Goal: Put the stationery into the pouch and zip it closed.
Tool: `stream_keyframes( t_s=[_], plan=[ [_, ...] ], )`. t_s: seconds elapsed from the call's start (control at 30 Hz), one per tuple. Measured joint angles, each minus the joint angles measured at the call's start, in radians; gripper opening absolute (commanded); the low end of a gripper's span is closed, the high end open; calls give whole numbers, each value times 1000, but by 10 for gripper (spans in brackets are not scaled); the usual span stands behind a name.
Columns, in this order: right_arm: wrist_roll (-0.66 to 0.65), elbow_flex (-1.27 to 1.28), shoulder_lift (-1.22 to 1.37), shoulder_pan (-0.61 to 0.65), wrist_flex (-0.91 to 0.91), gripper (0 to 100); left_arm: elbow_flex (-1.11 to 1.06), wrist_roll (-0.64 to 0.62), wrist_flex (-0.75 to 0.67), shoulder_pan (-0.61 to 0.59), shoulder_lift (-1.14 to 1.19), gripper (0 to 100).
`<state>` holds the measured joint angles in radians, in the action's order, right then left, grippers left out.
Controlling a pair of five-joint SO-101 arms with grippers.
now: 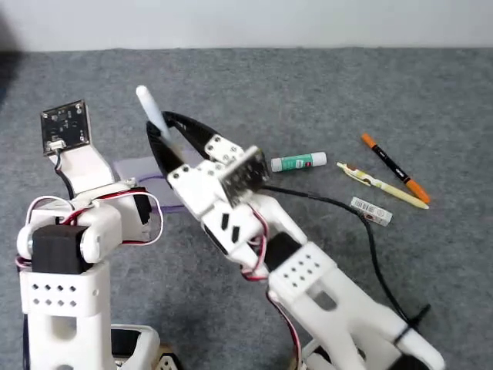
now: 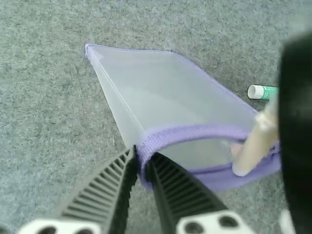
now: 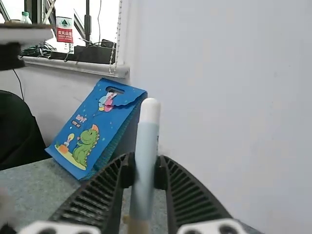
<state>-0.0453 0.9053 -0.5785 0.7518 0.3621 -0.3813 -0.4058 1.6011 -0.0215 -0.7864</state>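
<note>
A translucent pouch (image 2: 170,97) with a purple zipper rim lies on the grey carpet, its mouth open. My left gripper (image 2: 141,168) is shut on that rim at one end of the mouth. My right gripper (image 3: 145,170) is shut on a pale blue pen (image 3: 146,141) with a white cap, held steeply tilted above the pouch (image 1: 135,168). The pen's beige lower end (image 2: 251,146) is above the pouch mouth. From above, the pen (image 1: 152,112) sticks up out of the right gripper (image 1: 166,142).
To the right on the carpet lie a green-and-white glue stick (image 1: 299,162), an orange marker (image 1: 394,168), a yellow pen (image 1: 381,185) and a small white eraser (image 1: 371,210). A black cable (image 1: 362,223) runs across there. A blue dinosaur bag (image 3: 97,131) stands on the carpet against the wall.
</note>
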Motion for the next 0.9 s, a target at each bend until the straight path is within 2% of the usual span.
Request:
stream_keyframes(
  t_s=[0.2,0.7,0.9],
  plan=[
    [0,68,-164,0,-61,7,0,0,0,0,2,11],
    [0,78,-649,0,-721,7,0,0,0,0,3,11],
    [0,94,-766,-3,-855,7,0,0,0,0,3,11]
  ],
)
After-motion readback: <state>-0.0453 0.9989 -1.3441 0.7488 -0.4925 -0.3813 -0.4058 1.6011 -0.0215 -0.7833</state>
